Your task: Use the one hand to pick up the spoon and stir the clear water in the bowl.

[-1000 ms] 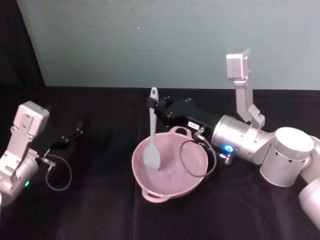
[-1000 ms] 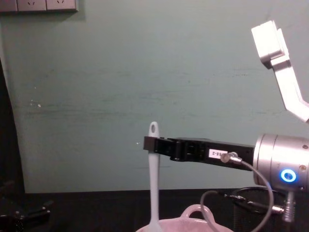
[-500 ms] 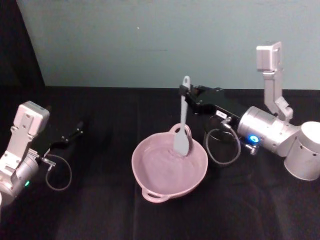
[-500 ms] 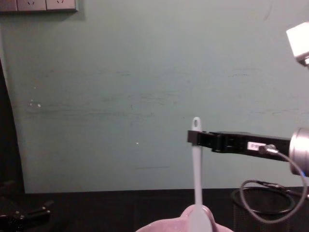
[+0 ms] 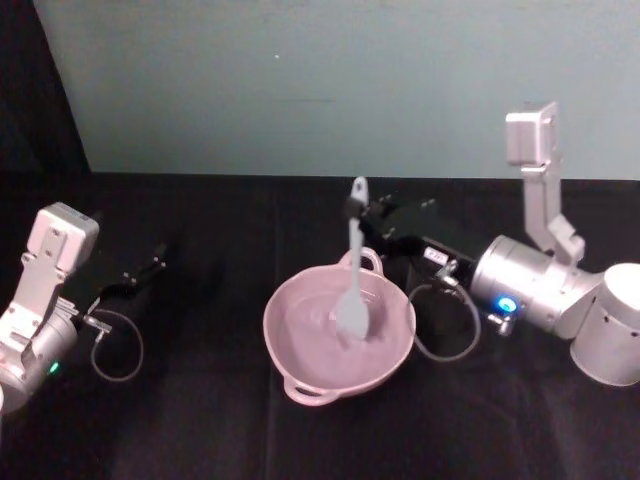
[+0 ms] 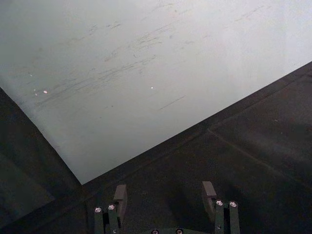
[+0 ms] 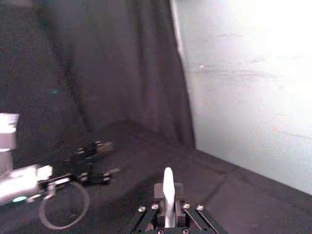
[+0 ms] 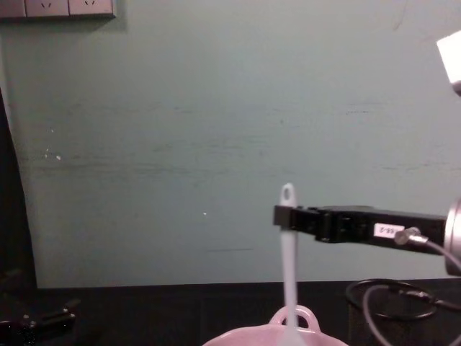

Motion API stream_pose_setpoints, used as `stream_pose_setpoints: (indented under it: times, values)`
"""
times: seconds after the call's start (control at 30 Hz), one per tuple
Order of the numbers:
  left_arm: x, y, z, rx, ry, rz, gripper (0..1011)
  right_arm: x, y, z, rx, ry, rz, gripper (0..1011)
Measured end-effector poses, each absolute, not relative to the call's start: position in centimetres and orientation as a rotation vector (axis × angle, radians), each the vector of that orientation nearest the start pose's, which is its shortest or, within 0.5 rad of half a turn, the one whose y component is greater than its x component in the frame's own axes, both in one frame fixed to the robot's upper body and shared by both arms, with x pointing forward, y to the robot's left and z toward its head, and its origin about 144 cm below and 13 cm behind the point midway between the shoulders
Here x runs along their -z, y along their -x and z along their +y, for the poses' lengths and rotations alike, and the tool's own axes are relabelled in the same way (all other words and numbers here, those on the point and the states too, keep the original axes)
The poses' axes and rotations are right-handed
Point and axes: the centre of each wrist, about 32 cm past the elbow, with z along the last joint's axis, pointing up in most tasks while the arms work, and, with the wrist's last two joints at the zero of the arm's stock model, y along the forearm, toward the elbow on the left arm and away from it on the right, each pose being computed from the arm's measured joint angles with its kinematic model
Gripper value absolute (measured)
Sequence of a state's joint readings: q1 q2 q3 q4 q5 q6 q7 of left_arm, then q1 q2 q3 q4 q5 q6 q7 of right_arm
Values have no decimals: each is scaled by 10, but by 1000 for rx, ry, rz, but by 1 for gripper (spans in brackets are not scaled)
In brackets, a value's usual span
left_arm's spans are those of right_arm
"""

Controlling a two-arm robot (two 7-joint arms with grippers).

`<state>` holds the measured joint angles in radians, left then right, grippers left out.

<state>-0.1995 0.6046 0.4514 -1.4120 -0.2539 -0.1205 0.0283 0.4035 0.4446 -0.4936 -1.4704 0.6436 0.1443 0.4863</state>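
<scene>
We count one bowl [image 5: 285,345], which bears two loop handles: a far handle [image 5: 376,259] and a near handle [image 5: 312,399]. We count one spoon [image 5: 352,305]. We count two grippers, the left gripper [image 5: 155,266] and the right gripper [image 5: 354,208], and two grey cable loops, the left loop [image 5: 140,352] and the right loop [image 5: 447,357].

A pale green wall [image 8: 180,108], lightly scuffed, rises behind a surface [image 5: 200,420] covered in black cloth. White power sockets [image 8: 57,7] sit high on the wall, to the left. A dark curtain [image 7: 112,63] hangs beside the wall.
</scene>
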Motion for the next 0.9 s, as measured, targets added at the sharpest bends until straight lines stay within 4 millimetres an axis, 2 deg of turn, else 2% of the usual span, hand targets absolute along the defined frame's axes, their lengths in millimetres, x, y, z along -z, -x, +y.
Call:
stream_pose_setpoints:
  times: [0.2,0.4,0.73,0.9]
  values:
    - [-1140,-489,310,-1248,-304,-285,1005,-1214,-529,-207,600,-12,114,113]
    - [-1140,-489,310,-1248,-304,-285,1005,-1214,-526,-194,564,-25,118,113]
    - [-1140,-489,310,-1248,-304,-285,1005,-1215,-526,-192,567,-44,116,113]
    - [-1140,-489,310,-1248,-304,-285,1005,-1225,-528,-198,577,-51,86,113]
